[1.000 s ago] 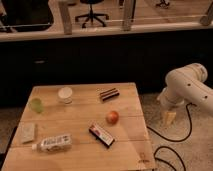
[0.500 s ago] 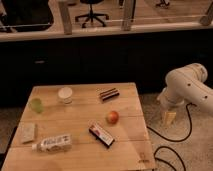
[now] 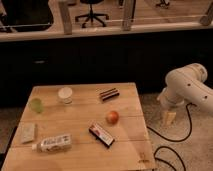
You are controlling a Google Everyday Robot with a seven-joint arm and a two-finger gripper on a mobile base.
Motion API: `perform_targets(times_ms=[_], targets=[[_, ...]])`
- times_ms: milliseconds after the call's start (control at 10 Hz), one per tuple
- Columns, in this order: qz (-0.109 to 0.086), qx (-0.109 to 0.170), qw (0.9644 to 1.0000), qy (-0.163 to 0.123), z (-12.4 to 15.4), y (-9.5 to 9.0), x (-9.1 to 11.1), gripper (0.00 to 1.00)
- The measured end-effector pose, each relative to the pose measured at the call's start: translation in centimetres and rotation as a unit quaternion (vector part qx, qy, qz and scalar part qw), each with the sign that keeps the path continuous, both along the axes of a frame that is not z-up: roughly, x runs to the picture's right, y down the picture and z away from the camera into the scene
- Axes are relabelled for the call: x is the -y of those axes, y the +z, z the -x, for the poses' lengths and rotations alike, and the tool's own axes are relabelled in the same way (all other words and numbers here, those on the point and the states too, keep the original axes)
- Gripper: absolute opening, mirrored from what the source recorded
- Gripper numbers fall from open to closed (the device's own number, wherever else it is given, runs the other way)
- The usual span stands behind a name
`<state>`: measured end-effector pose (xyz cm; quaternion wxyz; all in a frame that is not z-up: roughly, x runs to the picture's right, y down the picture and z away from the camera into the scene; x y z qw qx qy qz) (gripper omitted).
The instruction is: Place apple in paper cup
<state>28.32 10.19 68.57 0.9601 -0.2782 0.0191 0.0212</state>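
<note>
The apple (image 3: 112,117), small and red-orange, rests on the wooden table (image 3: 80,112) right of centre. The white paper cup (image 3: 65,95) stands upright at the back of the table, well to the left of the apple. My gripper (image 3: 169,117) hangs off the table's right side, below the white arm (image 3: 187,85), at about the apple's height in the view. Its pale fingers point down, stand open and hold nothing.
A translucent green cup (image 3: 35,104) stands left of the paper cup. A dark bar (image 3: 108,93) lies at the back, and a red-black snack packet (image 3: 101,135) in front of the apple. A lying bottle (image 3: 52,143) and a pale packet (image 3: 27,132) sit front left. Cables (image 3: 175,140) trail on the floor to the right.
</note>
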Motion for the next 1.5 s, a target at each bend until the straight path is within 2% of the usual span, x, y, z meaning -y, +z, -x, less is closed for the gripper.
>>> perform_targets(times_ms=[400,500,800,1000,1400,1500], targets=[[0.0,0.0,1.0,-0.001,0.0,0.0,0.0,0.8],[-0.002,0.001,0.9999,-0.013,0.3,0.3,-0.1,0.8],[-0.004,0.022,0.998,-0.06,4.2,1.6,-0.4,0.8],[-0.005,0.027,0.9965,-0.079,5.2,2.0,-0.3,0.8],[-0.009,0.056,0.9906,-0.125,10.4,3.7,0.0,0.8],[-0.009,0.06,0.9894,-0.132,11.0,4.1,0.0,0.8]])
